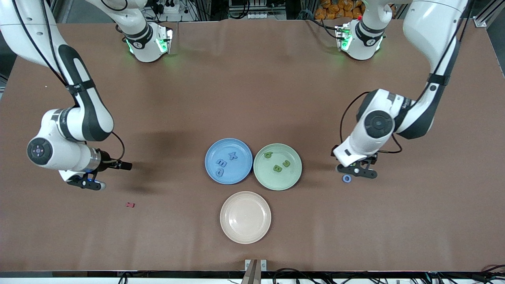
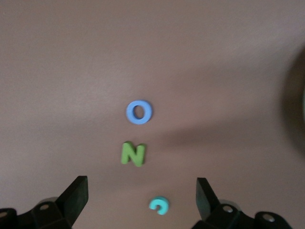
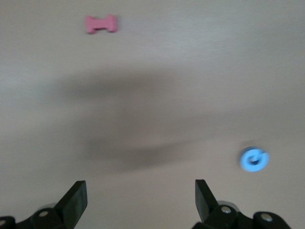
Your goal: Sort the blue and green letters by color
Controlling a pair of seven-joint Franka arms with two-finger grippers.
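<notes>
My left gripper (image 1: 356, 170) is open, well above the table toward the left arm's end. In the left wrist view (image 2: 142, 187) its fingers straddle a small teal curved letter (image 2: 159, 205). A green N (image 2: 133, 153) and a blue O (image 2: 139, 112) lie just past it. The O also shows in the front view (image 1: 347, 178). My right gripper (image 1: 89, 184) is open and empty (image 3: 141, 188) over bare table. A blue round letter (image 3: 254, 159) lies off to one side of it. The blue plate (image 1: 241, 173) holds three blue letters. The green plate (image 1: 292, 179) holds three green letters.
An empty beige plate (image 1: 245, 217) sits nearer the front camera than the two coloured plates. A small dark red letter (image 1: 130, 204) lies near my right gripper and also shows in the right wrist view (image 3: 100, 24).
</notes>
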